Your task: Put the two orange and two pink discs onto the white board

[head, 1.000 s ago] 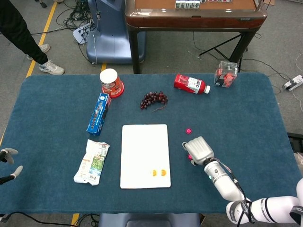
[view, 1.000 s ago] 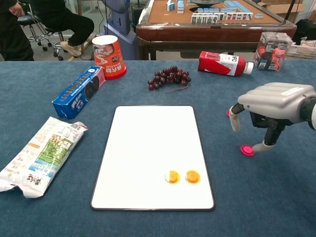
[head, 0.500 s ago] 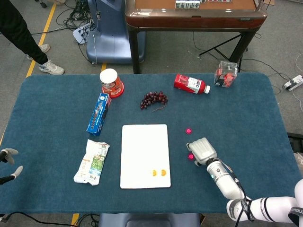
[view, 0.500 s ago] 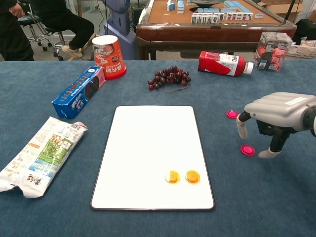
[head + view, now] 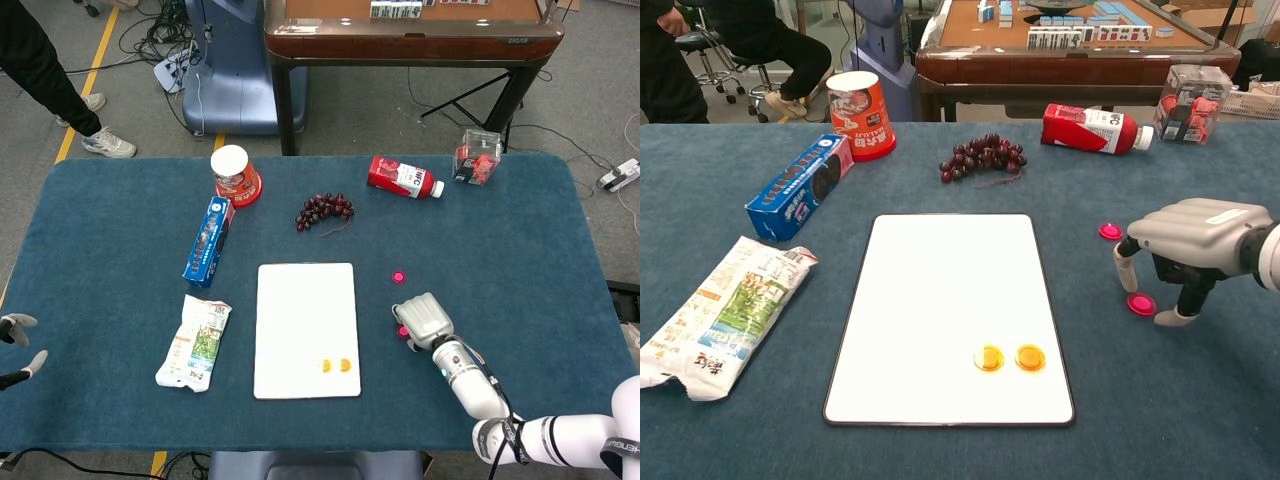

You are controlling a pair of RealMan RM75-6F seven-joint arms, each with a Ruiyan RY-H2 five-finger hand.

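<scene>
The right hand (image 5: 1185, 262) is hovering palm-down over the blue counter (image 5: 940, 455), its fingers (image 5: 1126, 266) spread and curling downward, gripping nothing. One pink disc (image 5: 1141, 304) is lying right under it, between the fingertips; whether a finger is touching it, I cannot tell. From the head view that disc is mostly hidden beneath the hand, only a sliver peeking out. The other pink disc (image 5: 1110, 231) is sitting apart, further back on the cloth. Both orange discs (image 5: 1009, 357) are resting side by side on the white board (image 5: 940, 290), near its front right corner. The left hand (image 5: 18, 345) is showing only fingertips at the frame's edge, open and empty.
</scene>
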